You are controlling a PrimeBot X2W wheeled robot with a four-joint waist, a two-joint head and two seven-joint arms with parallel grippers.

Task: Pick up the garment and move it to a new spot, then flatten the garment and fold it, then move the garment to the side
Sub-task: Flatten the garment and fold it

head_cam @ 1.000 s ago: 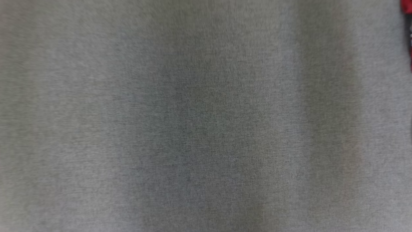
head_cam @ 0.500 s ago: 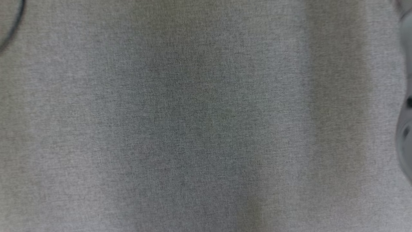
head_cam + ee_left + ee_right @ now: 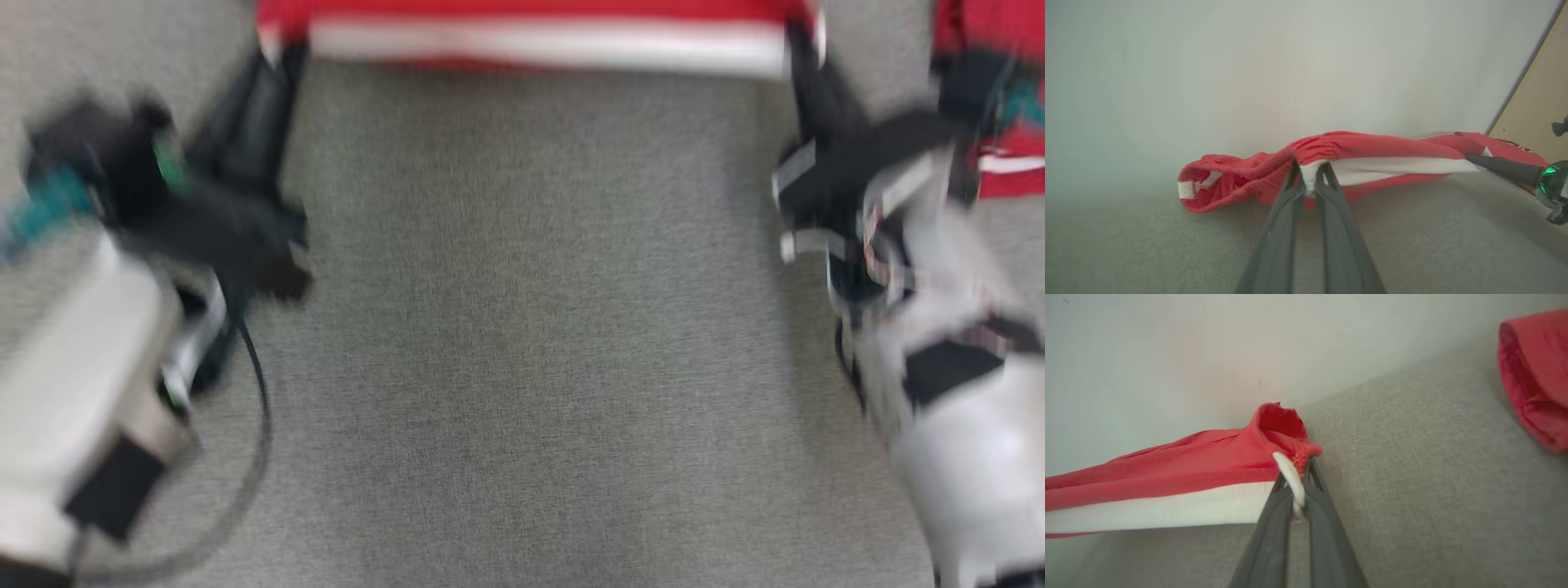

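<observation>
The garment (image 3: 539, 37) is red with a white band, stretched as a strip along the top of the blurred head view. My left gripper (image 3: 282, 53) is shut on its left end and my right gripper (image 3: 804, 49) is shut on its right end. In the left wrist view my left gripper (image 3: 1309, 185) pinches the white edge of the garment (image 3: 1372, 153) just above the grey surface. The right wrist view has my right gripper (image 3: 1295, 490) clamped on the white hem of the garment (image 3: 1188, 473), which runs off to the left.
A grey fabric surface (image 3: 531, 327) lies under everything. A second red cloth item (image 3: 1008, 155) sits at the far right, also the red cloth item (image 3: 1535, 375) at the upper right of the right wrist view. A pale wall (image 3: 1249, 61) stands behind.
The head camera has swung: earlier it had only grey fabric in it, now both arms and the stretched garment are in view.
</observation>
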